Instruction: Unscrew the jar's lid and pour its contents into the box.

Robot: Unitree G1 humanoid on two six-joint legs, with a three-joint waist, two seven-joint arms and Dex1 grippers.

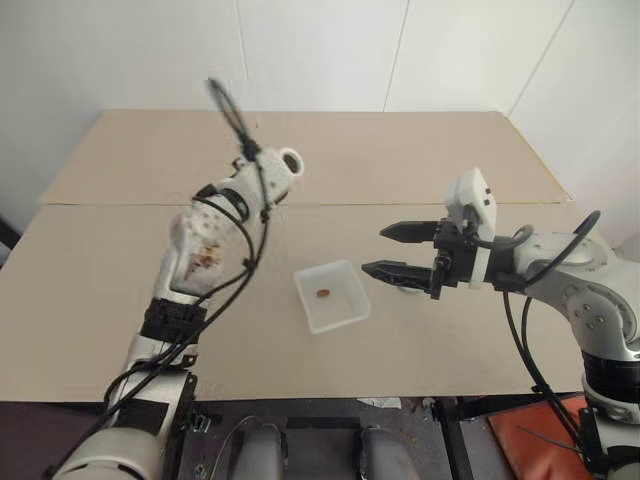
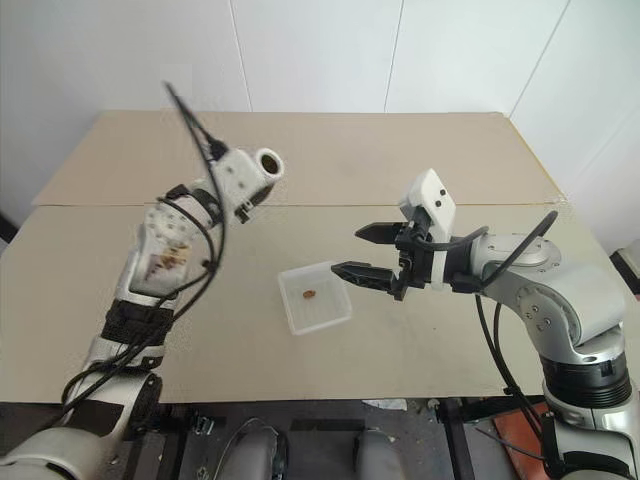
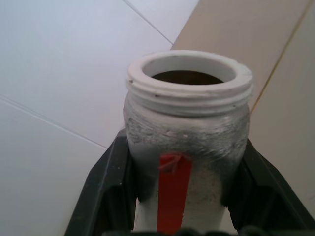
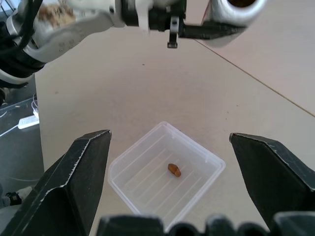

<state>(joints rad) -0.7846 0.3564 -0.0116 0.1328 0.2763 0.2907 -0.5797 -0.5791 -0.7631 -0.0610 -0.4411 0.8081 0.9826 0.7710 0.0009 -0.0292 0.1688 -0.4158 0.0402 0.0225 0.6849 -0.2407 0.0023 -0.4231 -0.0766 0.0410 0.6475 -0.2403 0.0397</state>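
A: What is the jar [image 3: 187, 147] looking like?
B: It is showing a matt white threaded rim, a scuffed silvery body and a glossy red stripe.
A: And the box [image 4: 147, 157]?
B: It is appearing as clear, ribbed plastic on a matt tan table [image 1: 440, 160].

Box [image 1: 333, 296] on beige table [image 1: 120, 280]

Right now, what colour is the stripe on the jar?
Red, on the jar; clearest in the left wrist view.
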